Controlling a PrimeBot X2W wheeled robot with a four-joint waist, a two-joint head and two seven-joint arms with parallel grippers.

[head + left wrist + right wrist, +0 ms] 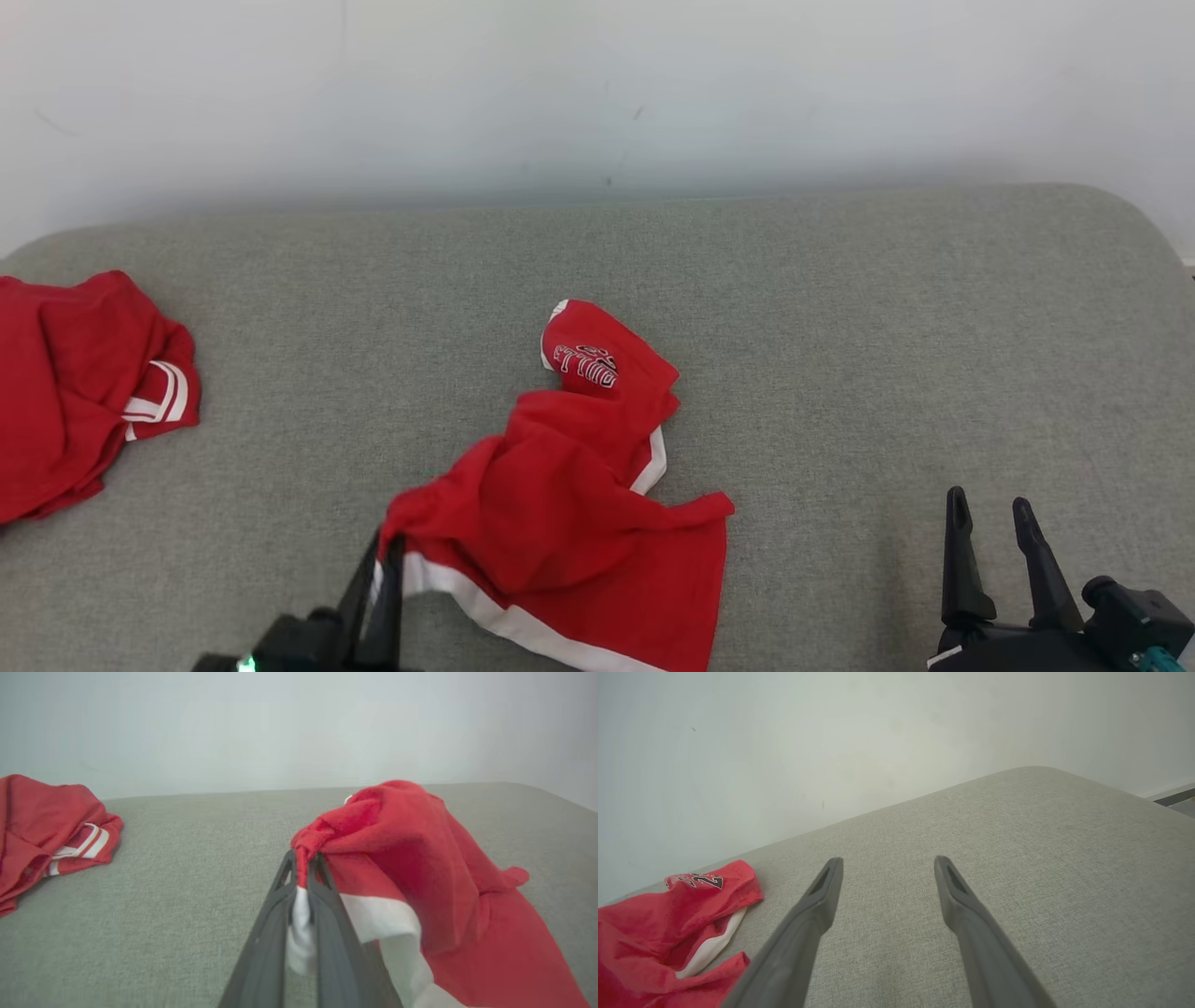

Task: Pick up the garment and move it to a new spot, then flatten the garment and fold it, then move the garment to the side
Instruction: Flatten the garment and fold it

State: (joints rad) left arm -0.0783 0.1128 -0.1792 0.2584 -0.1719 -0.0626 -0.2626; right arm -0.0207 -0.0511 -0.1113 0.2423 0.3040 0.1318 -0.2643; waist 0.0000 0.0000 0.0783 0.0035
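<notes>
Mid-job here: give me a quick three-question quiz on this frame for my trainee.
1. True or false: the jaws of the right gripper are shut on cloth.
2. Which part of the centre garment sits between the jaws of the left gripper? A lettered patch; B white-trimmed edge; C nothing.
3. Fill in: a second red garment lies on the cushion, at the robot's far ____.
Key: 1 false; 2 B; 3 left.

Over at the left edge of the table [840, 308], a second red garment [84, 392] sits crumpled in a heap, white stripes showing on its right side. The table's grey woven cover runs back to a plain white wall [597, 84] carrying a few small dark marks.
</notes>
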